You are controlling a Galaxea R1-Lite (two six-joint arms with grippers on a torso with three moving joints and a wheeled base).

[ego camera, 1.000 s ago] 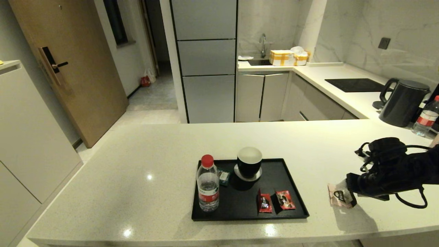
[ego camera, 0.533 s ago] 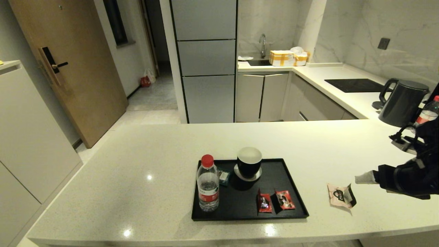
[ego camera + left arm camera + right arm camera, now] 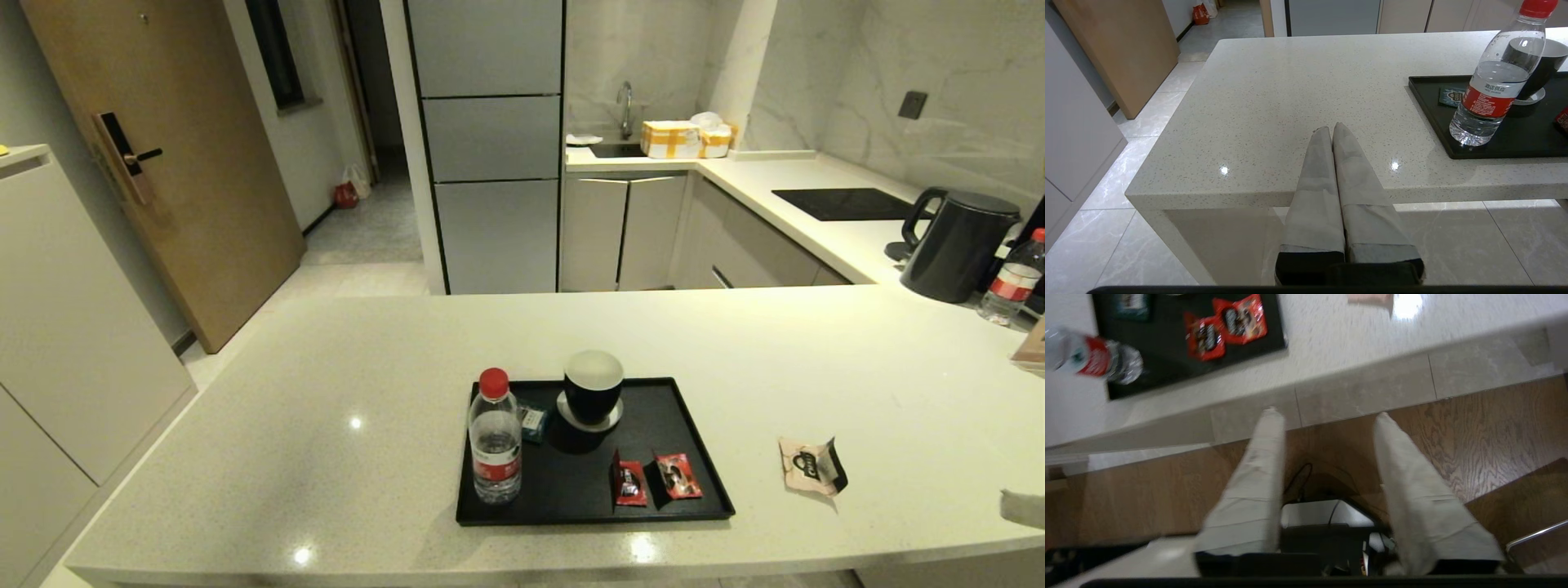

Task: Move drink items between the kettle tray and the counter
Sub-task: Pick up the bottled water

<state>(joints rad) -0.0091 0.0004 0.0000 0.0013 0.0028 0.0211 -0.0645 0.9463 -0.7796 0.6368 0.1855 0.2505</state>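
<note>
The water bottle stands upright at the left end of the kettle tray. The beige sachet lies on the bench beyond the tray's right edge. The right pincer hangs released off the bench's front edge; the left pincer is clenched, empty, at the front edge.

Left gripper with long tapered fingers wrapped in pale grey tape, black bases, right gripper with matching beige-grey wrapped fingers
</note>
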